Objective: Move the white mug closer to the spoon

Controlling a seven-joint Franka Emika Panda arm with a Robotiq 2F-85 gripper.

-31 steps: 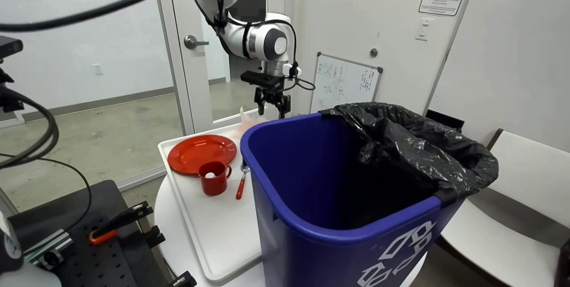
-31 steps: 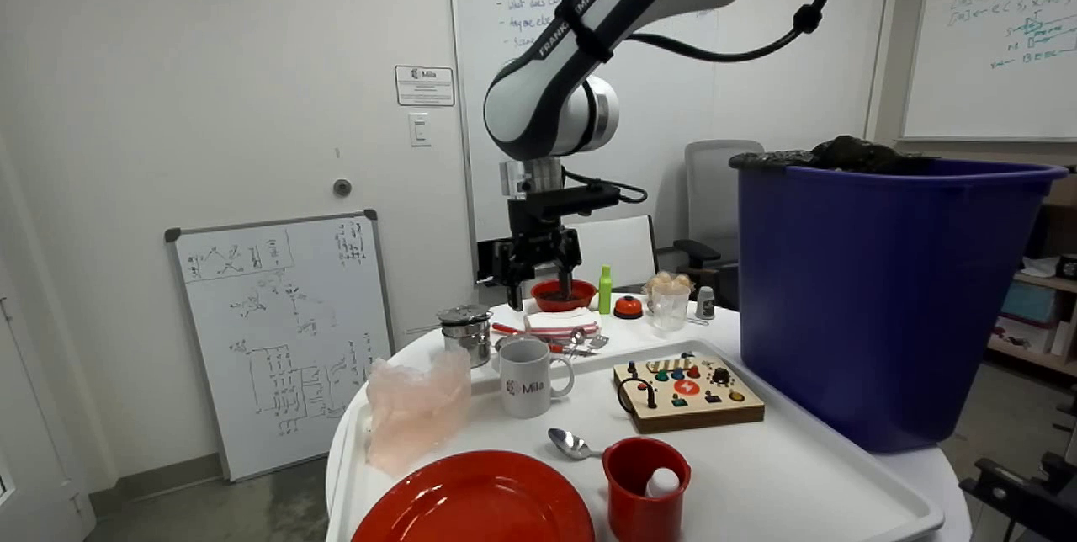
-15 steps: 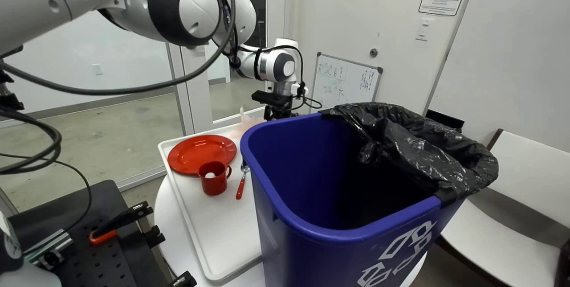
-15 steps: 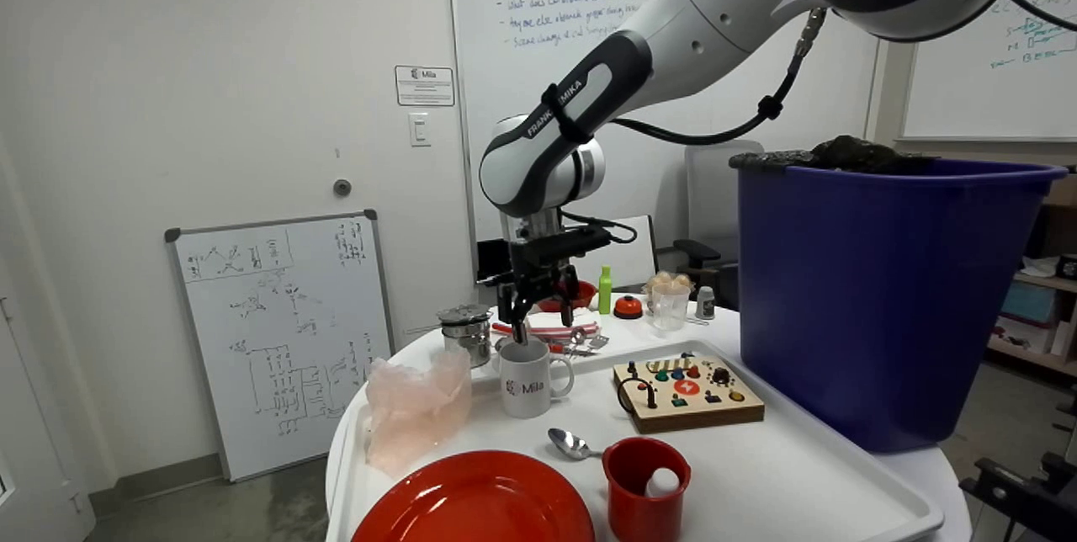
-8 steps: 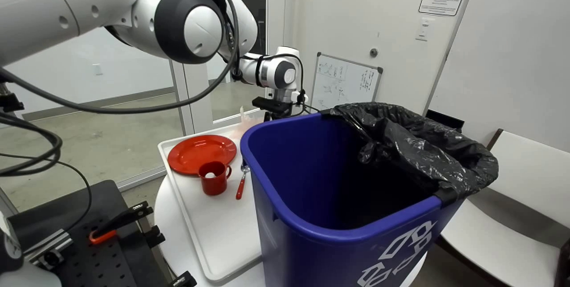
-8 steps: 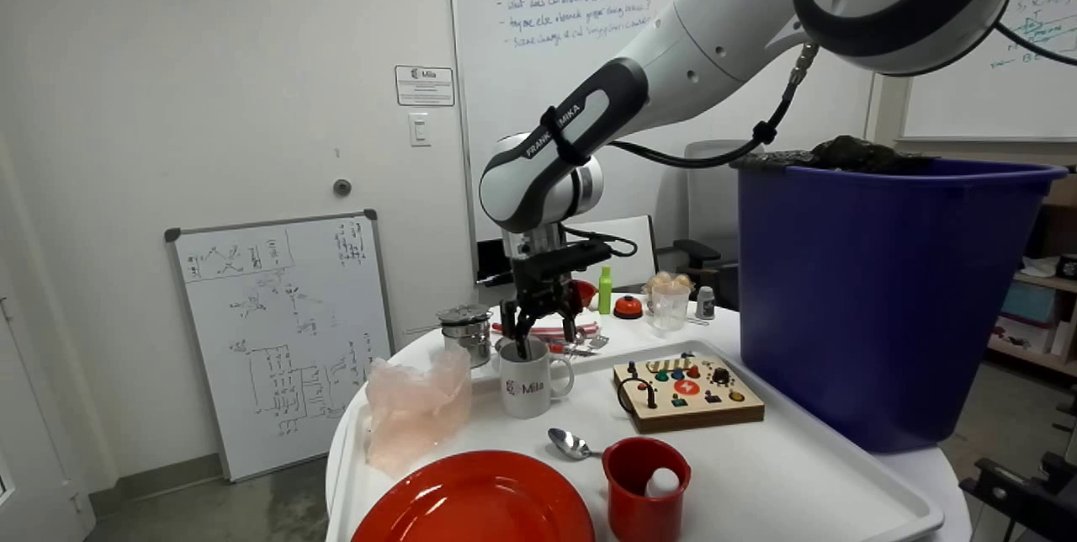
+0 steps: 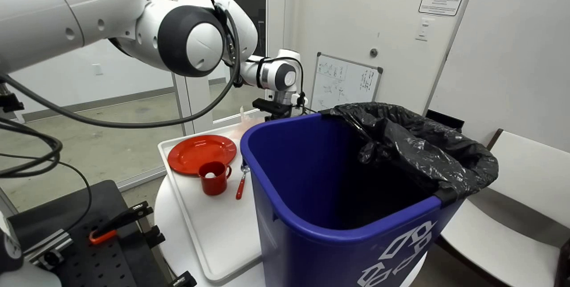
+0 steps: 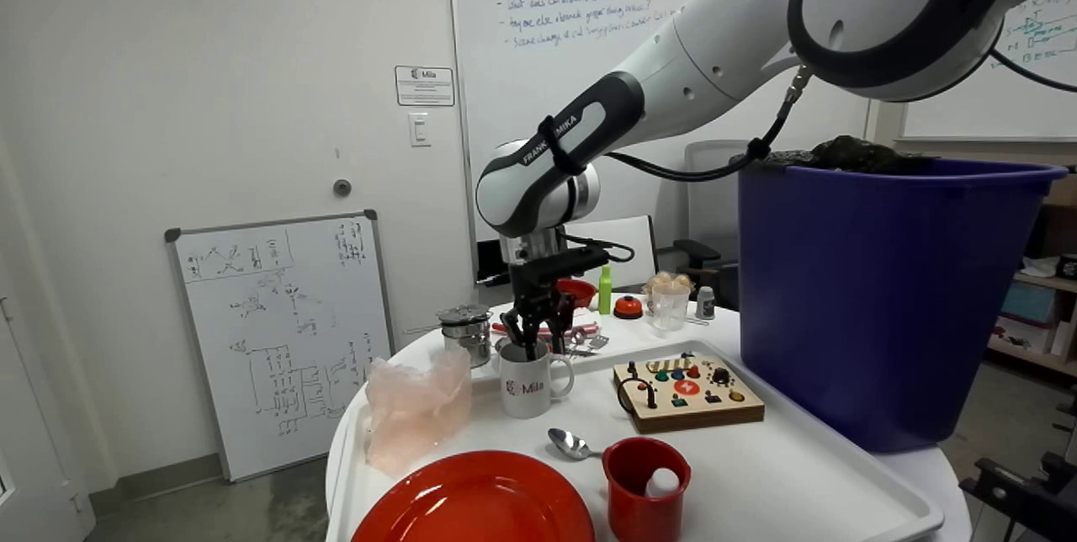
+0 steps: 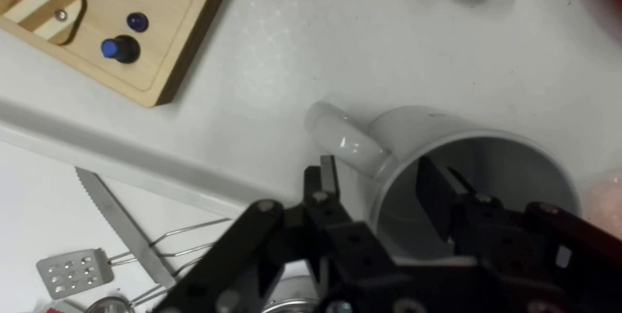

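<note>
Above a round white desk (image 7: 173, 229) and its tray (image 8: 774, 483), hangs with claw (image 9: 379, 177) parted across the rim of the upright white Mila mug (image 8: 523, 388), with one finger (image 9: 436, 194) inside and the other outside near the handle (image 9: 347, 143), leaving a gap between. Has the spoon (image 8: 572, 444) ahead of the claw, near the white mug but apart from it and beside the red mug (image 8: 644, 517), with the wooden switch board (image 8: 698, 414) on the outer finger's side.

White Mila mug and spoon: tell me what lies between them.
Only bare white tray lies between the white Mila mug and the spoon, as an exterior view and the wrist view show.
</note>
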